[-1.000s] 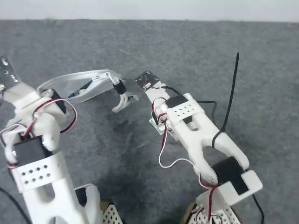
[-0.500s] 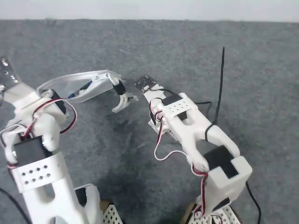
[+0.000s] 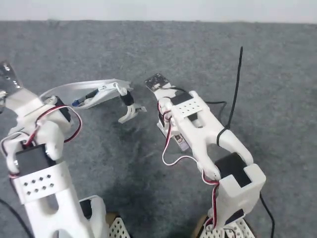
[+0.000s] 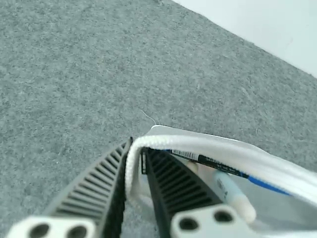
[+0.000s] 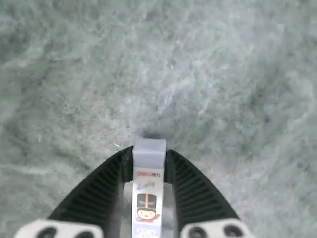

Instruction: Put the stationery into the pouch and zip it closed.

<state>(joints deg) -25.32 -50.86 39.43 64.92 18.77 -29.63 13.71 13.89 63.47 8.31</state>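
Observation:
My left gripper [image 4: 133,148] is shut on the white rim of a clear pouch [image 4: 223,153]. A black and blue pen [image 4: 233,166] and a white pen [image 4: 230,191] lie inside it. In the high view the pouch [image 3: 86,94] hangs above the grey mat from the left gripper [image 3: 52,97]. Its black and white zipper pull [image 3: 129,106] dangles at the far end. My right gripper [image 5: 148,153] points down at the mat, shut on a small eraser [image 5: 147,191] with a grey cap and a cartoon label. In the high view the right arm's wrist [image 3: 185,111] stands just right of the zipper pull.
A grey felt mat [image 3: 223,44] covers the table as far as a pale wall at the back. A stiff black cable [image 3: 237,84] sticks up from the right arm. Both arm bases stand at the near edge.
The right arm has swung its elbow toward the left and its black cable has shifted. The pouch's free end has dropped slightly. The left gripper keeps its hold, and the right gripper has closed on the eraser.

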